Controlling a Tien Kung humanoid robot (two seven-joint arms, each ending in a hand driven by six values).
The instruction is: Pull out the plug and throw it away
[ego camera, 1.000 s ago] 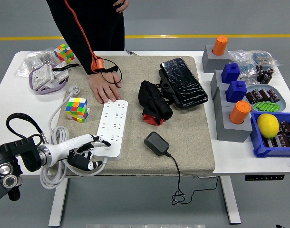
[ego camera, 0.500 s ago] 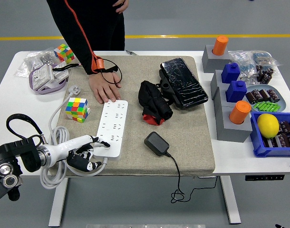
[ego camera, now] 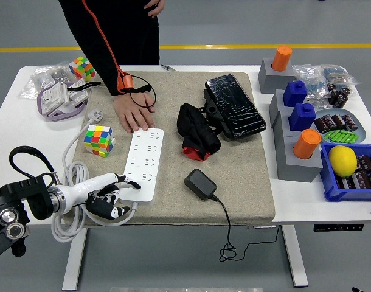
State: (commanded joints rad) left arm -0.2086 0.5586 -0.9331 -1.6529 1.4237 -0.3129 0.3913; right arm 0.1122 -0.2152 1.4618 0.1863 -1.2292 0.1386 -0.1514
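Note:
A white power strip (ego camera: 143, 162) lies on the tan mat (ego camera: 246, 176). No plug sits in it. A black adapter plug (ego camera: 201, 184) lies on the mat to its right, its black cord (ego camera: 227, 225) trailing over the table's front edge. My left hand (ego camera: 112, 193) rests at the strip's near left corner, fingers relaxed and touching its edge, holding nothing. A person's hand (ego camera: 134, 111) presses flat on the mat at the strip's far end. My right arm is out of view.
The strip's white cable (ego camera: 70, 201) coils at the table's left front. A Rubik's cube (ego camera: 98, 140) stands left of the strip, black cloth (ego camera: 197, 131) and a black case (ego camera: 234, 106) right of it. Grey blocks (ego camera: 295, 155) and a blue bin (ego camera: 350, 173) fill the right side.
My left hand has slid slightly back toward me along the strip's near corner. Nothing else has moved.

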